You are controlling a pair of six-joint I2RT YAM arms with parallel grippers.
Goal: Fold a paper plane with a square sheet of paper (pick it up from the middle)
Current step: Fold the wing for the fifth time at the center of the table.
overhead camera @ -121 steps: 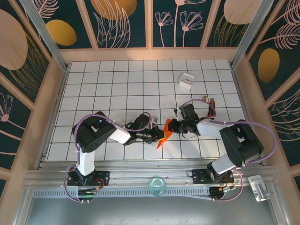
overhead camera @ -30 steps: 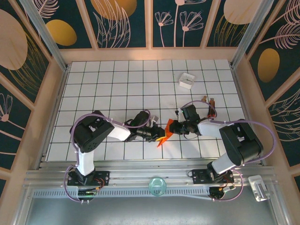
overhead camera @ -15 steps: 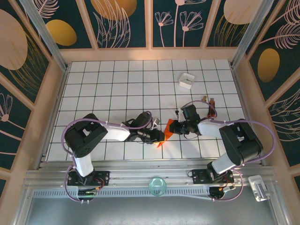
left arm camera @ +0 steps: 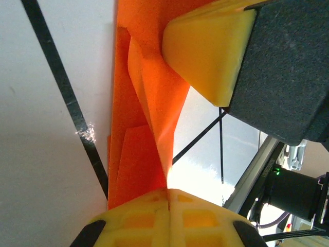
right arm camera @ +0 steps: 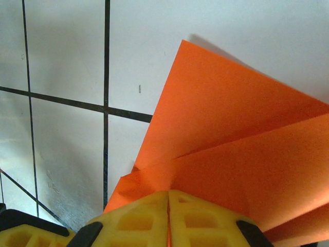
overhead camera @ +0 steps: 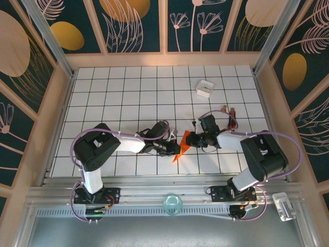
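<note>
Top cam: the paper sheet [overhead camera: 179,146] sits a bit below table centre, ~6 o'clock, between both arms. It's thin, bright orange-red and matte. It's not a flat square but folded to a narrow pointed wedge w/ its tip toward 7 o'clock. Can't tell if that tip touches the tiles. My left gripper [overhead camera: 173,148] comes in from 9 o'clock, the right gripper [overhead camera: 188,139] from 3 o'clock. They meet at the sheet, just beside each other.

Left wrist cam: the left jaws are pressed together. The pads are yellow and rubbery-looking w/ moulded square pockets. The sheet's layers run straight into the seam betw. them, so it's clamped on the paper. I see several overlapping flaps w/ sharp straight creases, and one strip rises toward 12 o'clock. At 1–2 o'clock in that view a yellow wedge-shaped pad [left arm camera: 211,51] of the right gripper, on a black grainy body, sits against the sheet's upper end.

Right wrist cam: the right jaws are closed too, pads flush. The orange layers are tucked into the seam, so it's gripping the sheet. Flat panels fan out toward 1–3 o'clock, w/ one crisp corner pointing at 12 and a straight crease betw. them.

The table [overhead camera: 128,92] is smooth white tile w/ thin black grid lines and a few faint scuffs. A small white box [overhead camera: 204,88], squarish, lies at 1 o'clock from the sheet, well apart, towards the far edge.
</note>
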